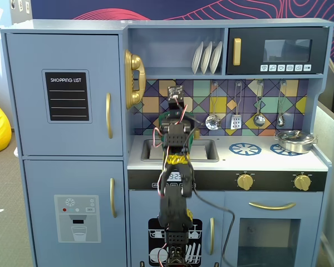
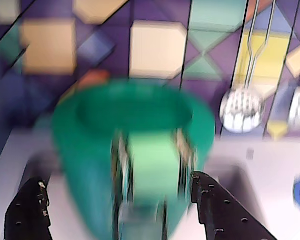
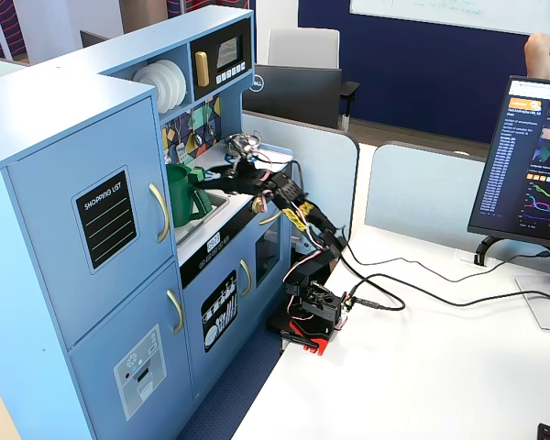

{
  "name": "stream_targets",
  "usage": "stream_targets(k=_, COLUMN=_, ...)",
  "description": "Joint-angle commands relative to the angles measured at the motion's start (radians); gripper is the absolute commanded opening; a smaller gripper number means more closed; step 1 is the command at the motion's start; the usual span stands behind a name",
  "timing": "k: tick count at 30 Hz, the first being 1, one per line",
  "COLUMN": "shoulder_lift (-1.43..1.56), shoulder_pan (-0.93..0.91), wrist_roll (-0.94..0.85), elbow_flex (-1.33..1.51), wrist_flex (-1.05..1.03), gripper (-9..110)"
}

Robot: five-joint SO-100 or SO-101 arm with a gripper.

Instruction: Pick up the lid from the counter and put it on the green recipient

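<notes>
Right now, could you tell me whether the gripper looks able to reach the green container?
Probably yes. In the wrist view the green container sits directly ahead of the open gripper, with nothing visible between them, though the picture is blurred.

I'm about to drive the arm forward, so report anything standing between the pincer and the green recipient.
Nothing visible does. In the wrist view the green recipient sits directly ahead of the open pincer, with its lighter handle strip facing the camera. The picture is blurred, though.
</notes>
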State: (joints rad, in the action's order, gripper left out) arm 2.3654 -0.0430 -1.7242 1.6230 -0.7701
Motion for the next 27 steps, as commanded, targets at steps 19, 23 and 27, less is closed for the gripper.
stream_targets(k=19, shoulder_lift=0.775, shoulder_pan=-0.012, wrist_roll=0.012, elbow_flex=1.134, wrist_flex=-0.390, gripper=0)
stream_targets(k=23, shoulder_lift=0.761, shoulder_pan=0.017, wrist_roll=0.066, elbow_flex=1.238, wrist_flex=-0.500, gripper=0)
stream_targets(k=27, shoulder_lift=0.811, shoulder_pan=0.049, wrist_roll=0.169, elbow_flex=1.322, wrist_flex=-0.558, gripper=3)
